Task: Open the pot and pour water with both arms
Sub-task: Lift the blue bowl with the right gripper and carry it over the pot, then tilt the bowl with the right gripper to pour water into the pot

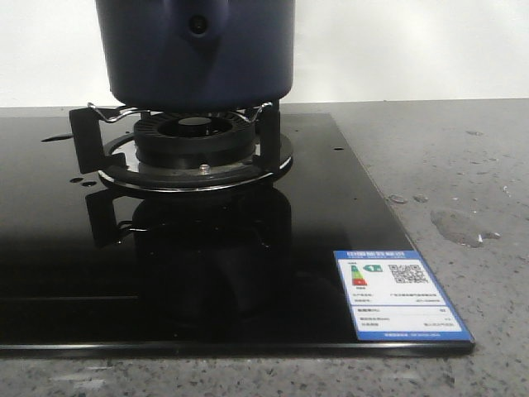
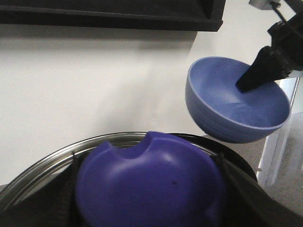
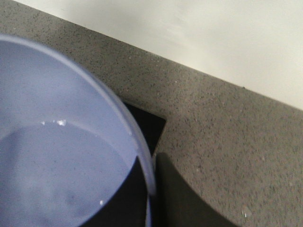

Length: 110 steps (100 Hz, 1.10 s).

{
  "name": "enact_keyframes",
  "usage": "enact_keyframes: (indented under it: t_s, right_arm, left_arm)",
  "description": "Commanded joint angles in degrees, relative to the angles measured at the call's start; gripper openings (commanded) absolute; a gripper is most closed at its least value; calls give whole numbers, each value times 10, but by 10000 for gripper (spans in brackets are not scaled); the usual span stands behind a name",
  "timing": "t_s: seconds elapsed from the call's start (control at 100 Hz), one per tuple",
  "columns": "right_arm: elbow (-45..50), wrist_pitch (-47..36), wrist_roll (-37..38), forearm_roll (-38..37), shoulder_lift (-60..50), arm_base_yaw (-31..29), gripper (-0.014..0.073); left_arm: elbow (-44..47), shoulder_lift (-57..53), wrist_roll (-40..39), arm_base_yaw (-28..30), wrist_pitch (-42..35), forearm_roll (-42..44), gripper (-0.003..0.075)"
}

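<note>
The dark navy pot [image 1: 195,58] stands on the burner's pan supports; its top is cut off by the front view, where no gripper shows. In the left wrist view my left gripper [image 2: 149,189] is shut on the blue knob [image 2: 149,182] of the steel-rimmed lid [image 2: 57,153], with a dark finger [image 2: 236,184] on each side. My right gripper [image 2: 251,80] is shut on the rim of a light blue smooth bowl [image 2: 227,118], held up and tilted beside the lid. The right wrist view shows clear water [image 3: 47,179] inside the bowl [image 3: 71,85], my gripper [image 3: 151,194] astride the rim.
The burner [image 1: 194,141] sits on a black glass hob [image 1: 314,248] with an energy label [image 1: 401,294] at its front right corner. A small puddle [image 1: 459,227] and drops lie on the grey stone counter [image 1: 463,149]. A white wall stands behind.
</note>
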Motion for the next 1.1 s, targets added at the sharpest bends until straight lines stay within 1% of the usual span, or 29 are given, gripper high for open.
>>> enact_keyframes:
  t_s: [0.0, 0.16, 0.38, 0.53, 0.61, 0.78, 0.85, 0.87, 0.99, 1.09]
  right_arm:
    - [-24, -72, 7, -38, -18, 20, -57]
    - [-24, -119, 22, -107, -11, 47, -57]
    - [-24, -171, 22, -167, -10, 76, -57]
    - [-20, -185, 22, -219, -4, 93, -52]
    - [-13, -188, 46, -248, -3, 100, -39]
    - [13, -209, 57, -303, -1, 120, -39]
    - [28, -220, 85, -354, -1, 136, -39]
    - [34, -223, 98, -381, -1, 142, -39]
    - [58, -237, 135, -473, -1, 169, -39]
    - [85, -239, 181, -574, -1, 190, -39]
  left_arm:
    - [-19, -7, -3, -5, 2, -35, 295]
    - [-19, -7, -3, -5, 2, -35, 295]
    - [-19, -7, -3, -5, -3, -35, 295]
    - [-19, -7, -3, -19, -34, -35, 295]
    - [-19, -7, -3, -18, -38, -35, 295]
    - [-19, -7, -3, -18, -42, -35, 295]
    - [-19, -7, -3, -18, -42, -35, 295]
    - [-19, -7, -3, -18, -42, -35, 295]
    - [-19, -7, -3, -18, -42, -35, 295]
    - [-19, -7, -3, -18, -42, -35, 295]
